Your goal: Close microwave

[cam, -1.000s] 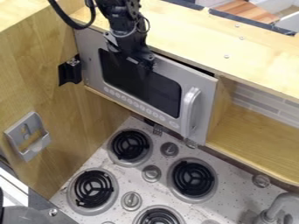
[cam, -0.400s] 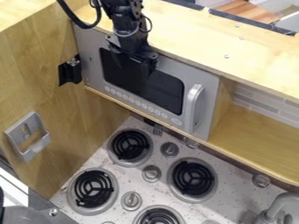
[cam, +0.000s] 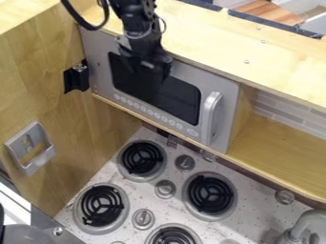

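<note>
My gripper (cam: 151, 73) hangs in front of the microwave's dark window (cam: 181, 101), and I cannot tell whether it is open or closed. Around that window, the microwave (cam: 97, 55) sits with its door shut, its handle (cam: 208, 114) at the end away from the black bracket (cam: 76, 80); below it lies the stove (cam: 168, 166), above it the wooden top (cam: 219, 45).

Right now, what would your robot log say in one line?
microwave door: looks shut | gripper: in front of dark window | handle: not gripped
</note>
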You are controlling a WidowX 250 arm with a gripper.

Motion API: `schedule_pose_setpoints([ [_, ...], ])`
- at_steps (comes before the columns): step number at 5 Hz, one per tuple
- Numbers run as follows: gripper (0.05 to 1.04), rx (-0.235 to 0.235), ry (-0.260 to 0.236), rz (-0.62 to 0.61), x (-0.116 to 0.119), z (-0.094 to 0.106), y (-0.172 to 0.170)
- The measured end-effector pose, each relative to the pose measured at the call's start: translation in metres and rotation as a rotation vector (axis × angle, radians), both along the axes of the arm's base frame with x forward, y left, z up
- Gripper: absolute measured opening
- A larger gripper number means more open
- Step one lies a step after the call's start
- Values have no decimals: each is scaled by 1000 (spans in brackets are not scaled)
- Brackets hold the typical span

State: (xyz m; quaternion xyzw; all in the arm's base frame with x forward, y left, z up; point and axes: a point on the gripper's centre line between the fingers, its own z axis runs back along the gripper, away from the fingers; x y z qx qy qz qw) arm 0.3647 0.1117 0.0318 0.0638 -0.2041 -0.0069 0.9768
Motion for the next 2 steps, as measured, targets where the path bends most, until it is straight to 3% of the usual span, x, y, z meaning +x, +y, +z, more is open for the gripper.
schedule_pose_setpoints([
  [2, 1000, 35, 43, 24, -57, 41, 2],
])
